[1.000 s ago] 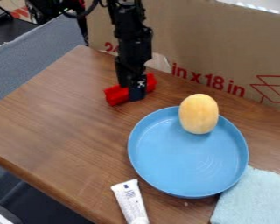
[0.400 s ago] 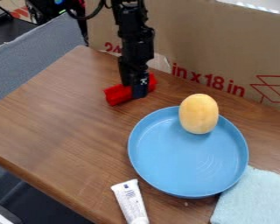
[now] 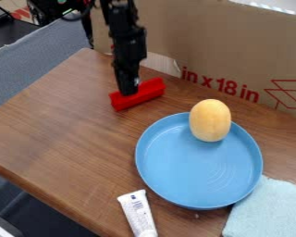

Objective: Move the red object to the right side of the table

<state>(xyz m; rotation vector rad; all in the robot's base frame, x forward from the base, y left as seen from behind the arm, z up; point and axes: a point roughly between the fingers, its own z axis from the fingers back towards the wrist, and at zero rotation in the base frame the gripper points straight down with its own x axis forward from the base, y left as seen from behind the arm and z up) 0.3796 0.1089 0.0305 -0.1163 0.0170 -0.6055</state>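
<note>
A black robot arm comes down from the top of the view, its gripper pointing straight down over the small, narrow bright red plastic bar, which lies flat on the brown wood-grain table in the far-left part of the surface, just in front of a large brown cardboard box with red lettering. The fingertips meet the left half of the bar, and the jaws appear drawn in around it, though the dark fingers blur against the arm and the exact contact is hard to make out; the bar itself rests on the wood, not lifted. To the right and nearer sits a round blue plate with a raised rim, well apart from the red bar. A tan egg-shaped object stands on the plate's far side. At the near edge of the table a white tube with dark print lies just beside the plate's near-left rim, and a pale blue folded cloth occupies the near-right corner, touching or slightly tucked under the plate's rim.
</note>
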